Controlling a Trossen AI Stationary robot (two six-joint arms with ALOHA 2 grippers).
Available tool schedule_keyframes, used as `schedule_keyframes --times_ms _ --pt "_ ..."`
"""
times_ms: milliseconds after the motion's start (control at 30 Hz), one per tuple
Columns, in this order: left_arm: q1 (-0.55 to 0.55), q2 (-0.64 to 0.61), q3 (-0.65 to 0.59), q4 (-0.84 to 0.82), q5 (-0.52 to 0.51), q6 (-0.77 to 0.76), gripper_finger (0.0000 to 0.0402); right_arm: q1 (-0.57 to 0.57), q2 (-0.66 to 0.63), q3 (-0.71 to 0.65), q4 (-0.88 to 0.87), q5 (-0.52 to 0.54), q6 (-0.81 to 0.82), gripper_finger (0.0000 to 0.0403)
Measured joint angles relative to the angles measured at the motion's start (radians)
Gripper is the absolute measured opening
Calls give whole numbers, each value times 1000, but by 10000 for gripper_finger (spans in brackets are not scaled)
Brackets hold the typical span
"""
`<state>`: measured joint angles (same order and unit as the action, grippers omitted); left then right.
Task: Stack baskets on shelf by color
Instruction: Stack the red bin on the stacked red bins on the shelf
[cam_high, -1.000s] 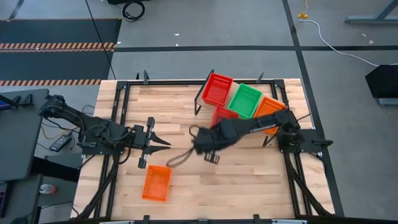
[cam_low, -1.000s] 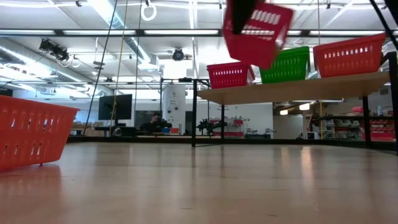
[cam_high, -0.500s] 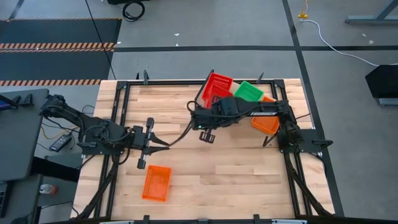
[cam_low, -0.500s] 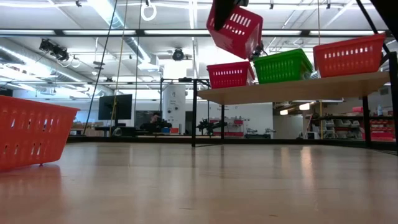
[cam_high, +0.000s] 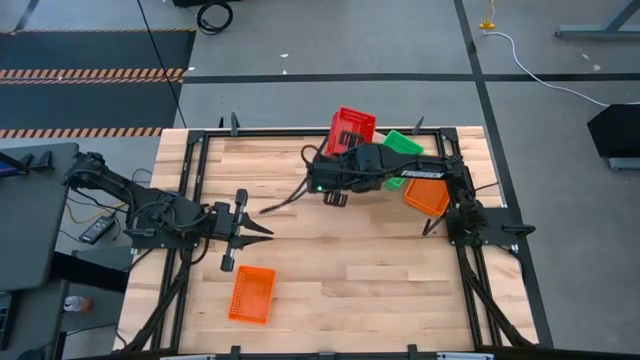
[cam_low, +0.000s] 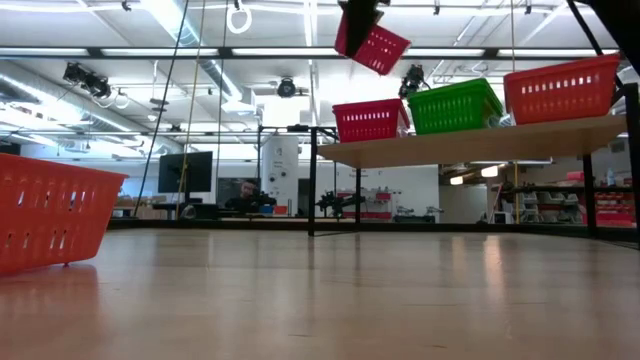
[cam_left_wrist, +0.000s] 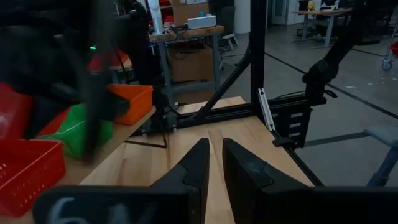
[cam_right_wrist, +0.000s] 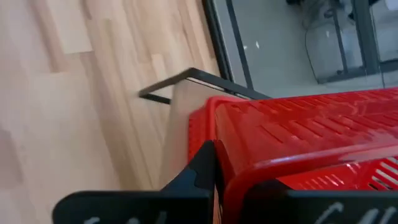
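My right gripper, clenched on a red basket, holds it tilted just above the red one on the shelf; it needs levelling.

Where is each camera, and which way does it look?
High view: above the table, looking straight down; both arms show, the right gripper holding a red basket over the shelf.
Low view: at tabletop height, looking level across to the shelf; the right arm comes in from above.
Left wrist view: on the left arm, looking past the left gripper toward the shelf.
Right wrist view: on the right arm, looking down at the held basket.
Shared: all four show the red basket.
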<state>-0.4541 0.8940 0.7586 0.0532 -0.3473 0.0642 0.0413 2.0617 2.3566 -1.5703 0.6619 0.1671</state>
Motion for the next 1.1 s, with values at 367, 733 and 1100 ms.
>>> schedule_keyframes --times_ms 367,733,1100 --pt "0 0 0 -4 0 -1 50 -139 0 0 5 -70 14 11" --pt "0 0 0 -5 0 -7 51 -194 0 0 6 -216 95 12" --pt "0 0 0 -5 0 -9 53 -194 0 -1 21 -237 99 24"
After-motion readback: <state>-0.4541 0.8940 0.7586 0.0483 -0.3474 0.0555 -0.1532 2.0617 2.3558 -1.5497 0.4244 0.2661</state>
